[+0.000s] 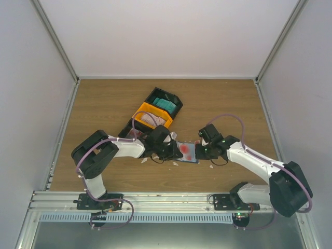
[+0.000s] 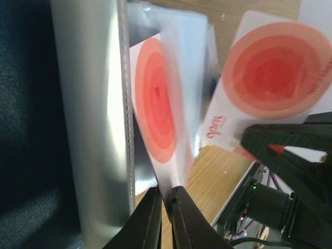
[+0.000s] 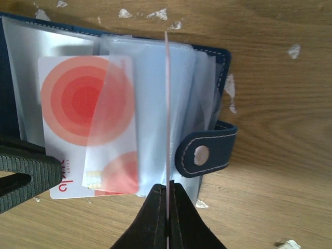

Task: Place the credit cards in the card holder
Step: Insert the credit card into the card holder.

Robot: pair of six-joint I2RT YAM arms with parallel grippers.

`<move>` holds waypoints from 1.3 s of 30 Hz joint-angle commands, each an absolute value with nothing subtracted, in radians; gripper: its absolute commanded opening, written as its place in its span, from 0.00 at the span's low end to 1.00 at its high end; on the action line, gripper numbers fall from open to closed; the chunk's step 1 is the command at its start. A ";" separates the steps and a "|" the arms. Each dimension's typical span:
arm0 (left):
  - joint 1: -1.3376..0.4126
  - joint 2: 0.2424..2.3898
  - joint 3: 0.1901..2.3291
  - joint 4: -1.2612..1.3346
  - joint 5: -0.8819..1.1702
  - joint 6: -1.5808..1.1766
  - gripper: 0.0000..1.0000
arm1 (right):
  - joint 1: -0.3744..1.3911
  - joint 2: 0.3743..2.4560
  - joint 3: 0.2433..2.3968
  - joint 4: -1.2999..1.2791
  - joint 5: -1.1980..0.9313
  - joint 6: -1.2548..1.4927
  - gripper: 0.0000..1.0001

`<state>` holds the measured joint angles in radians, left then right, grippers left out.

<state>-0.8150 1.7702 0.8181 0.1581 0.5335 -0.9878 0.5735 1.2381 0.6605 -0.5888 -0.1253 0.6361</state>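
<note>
Credit card edge between left hand tips, beside card holder.

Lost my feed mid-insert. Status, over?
Left gripper at edge of red-circle card, grip unclear. Right gripper shut on thin sheet, edge-on. Card holder open, sleeves fanned. White scraps nearby, nothing blocking.

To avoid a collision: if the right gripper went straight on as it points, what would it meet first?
Probably the clear sleeves of the card holder, ahead of the right gripper, which pinches a thin sheet edge-on; depth is unclear.
</note>
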 commanded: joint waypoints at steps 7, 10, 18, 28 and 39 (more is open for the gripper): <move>-0.828 1.774 0.840 0.076 0.504 -0.891 0.23 | 0.574 1.257 0.695 -0.690 -0.028 0.638 0.01; -0.831 1.775 0.858 0.050 0.498 -0.862 0.26 | 0.574 1.272 0.690 -0.674 -0.049 0.628 0.00; -0.854 1.815 0.957 -0.074 0.426 -0.787 0.27 | 0.574 1.294 0.674 -0.633 -0.088 0.612 0.00; -0.883 1.812 0.998 -0.129 0.352 -0.763 0.32 | 0.574 1.303 0.671 -0.622 -0.094 0.602 0.01; -0.931 1.738 1.023 -0.260 0.121 -0.810 0.55 | 0.575 1.298 0.667 -0.626 -0.088 0.598 0.01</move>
